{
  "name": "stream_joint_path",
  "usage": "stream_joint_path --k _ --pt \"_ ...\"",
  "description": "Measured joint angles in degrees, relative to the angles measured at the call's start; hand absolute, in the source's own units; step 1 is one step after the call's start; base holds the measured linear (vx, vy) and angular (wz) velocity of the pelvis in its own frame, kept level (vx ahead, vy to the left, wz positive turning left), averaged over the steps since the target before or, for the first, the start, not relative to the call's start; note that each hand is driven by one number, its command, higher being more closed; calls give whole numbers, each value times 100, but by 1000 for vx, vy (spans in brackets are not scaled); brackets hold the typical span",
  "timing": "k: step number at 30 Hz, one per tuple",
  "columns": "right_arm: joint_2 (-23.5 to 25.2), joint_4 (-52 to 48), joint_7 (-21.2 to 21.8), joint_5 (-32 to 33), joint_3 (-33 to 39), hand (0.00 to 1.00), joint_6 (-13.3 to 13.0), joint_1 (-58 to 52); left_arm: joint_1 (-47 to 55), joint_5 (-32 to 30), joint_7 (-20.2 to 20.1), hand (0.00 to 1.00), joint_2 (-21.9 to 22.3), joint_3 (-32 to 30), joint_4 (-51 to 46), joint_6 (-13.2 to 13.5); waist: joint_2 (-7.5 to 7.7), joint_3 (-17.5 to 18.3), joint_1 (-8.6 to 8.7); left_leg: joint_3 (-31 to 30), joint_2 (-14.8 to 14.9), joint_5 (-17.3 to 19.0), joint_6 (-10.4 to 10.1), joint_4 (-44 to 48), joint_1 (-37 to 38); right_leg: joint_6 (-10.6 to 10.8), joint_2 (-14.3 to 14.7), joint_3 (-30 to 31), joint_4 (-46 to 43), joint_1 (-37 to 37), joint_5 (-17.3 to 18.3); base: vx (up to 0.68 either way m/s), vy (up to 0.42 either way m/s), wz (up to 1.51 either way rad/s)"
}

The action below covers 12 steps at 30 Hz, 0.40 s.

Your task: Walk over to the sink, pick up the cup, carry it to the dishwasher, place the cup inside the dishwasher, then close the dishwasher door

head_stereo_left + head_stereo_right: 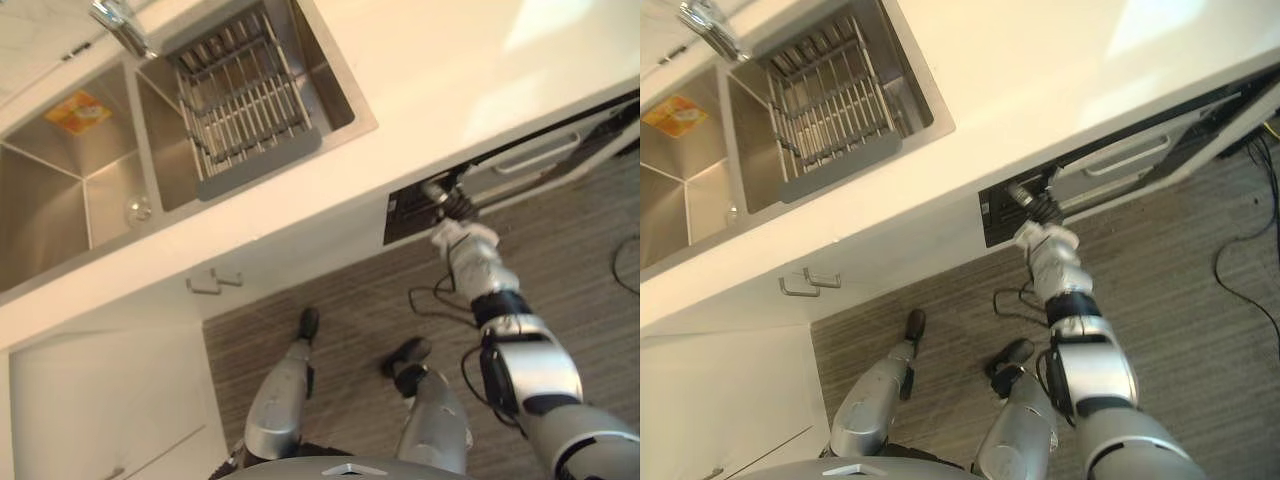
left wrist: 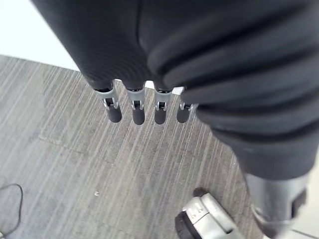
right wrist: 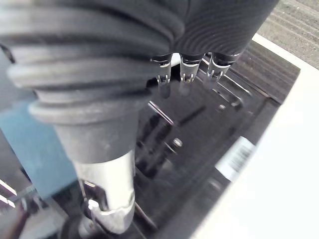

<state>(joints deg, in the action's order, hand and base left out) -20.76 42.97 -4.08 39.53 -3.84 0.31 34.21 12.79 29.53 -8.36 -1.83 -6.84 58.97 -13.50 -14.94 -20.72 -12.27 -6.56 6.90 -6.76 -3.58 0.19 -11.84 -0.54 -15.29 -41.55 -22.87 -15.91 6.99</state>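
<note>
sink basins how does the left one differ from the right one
The left basin holds a yellow item; the right basin holds a metal rack. The left basin is mostly bare steel; the rack covers most of the right basin. Both are steel, sunk in one pale counter.

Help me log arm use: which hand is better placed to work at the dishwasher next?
Probably the right: the right hand is at the dishwasher's dark opening under the counter, while the left hand hangs over the floor.
</note>
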Motion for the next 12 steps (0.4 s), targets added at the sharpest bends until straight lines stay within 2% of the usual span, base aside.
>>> stream_joint_path --k 2,4,6,7,8,9,10,12 --pt "277 -123 -34 -230 -177 0 -4 -570 1 13 -53 0 -1 -114 101 19 57 218 15 -33 -2 -60 -41 42 15 -9 18 -38 16 91 34 48 -80 28" --pt "805 -136 -174 -850 -496 0 -26 -1709 0 14 -378 0 4 -221 113 107 207 572 54 -15 -9 6 -104 62 106 42 126 7 173 301 54 89 -33 38" --pt "1044 24 -182 -1154 -553 0 -87 -2311 -8 18 -634 0 20 -214 39 278 318 723 102 -8 -15 70 -163 60 134 83 208 164 267 331 33 81 4 13" --pt "1122 380 -182 -1364 -502 0 -198 -2567 -43 116 -879 0 26 -199 -2 530 402 747 168 18 -15 156 -192 56 213 145 284 296 391 397 -12 70 23 -19" --pt "1125 768 -242 -1534 -330 0 -271 -2757 -88 174 -1080 0 17 -192 -72 664 509 812 224 75 -19 197 -238 53 274 194 373 437 522 439 -88 69 27 -25" --pt "1122 949 -244 -1549 -156 0 -311 -2823 -115 176 -1145 0 8 -172 -129 672 555 834 260 121 -23 223 -246 53 327 199 409 494 600 489 -130 88 50 -40" --pt "1122 1283 -245 -1574 267 0 -498 -2980 -185 178 -1105 0 -83 -91 -98 621 724 849 331 243 -20 302 -278 57 504 225 501 633 863 663 -279 90 47 -38" --pt "1072 1479 -231 -1652 644 0 -677 -3196 -179 285 -1207 0 -273 19 -7 472 868 922 422 353 -22 360 -270 58 634 261 590 701 1194 870 -451 75 32 -28"
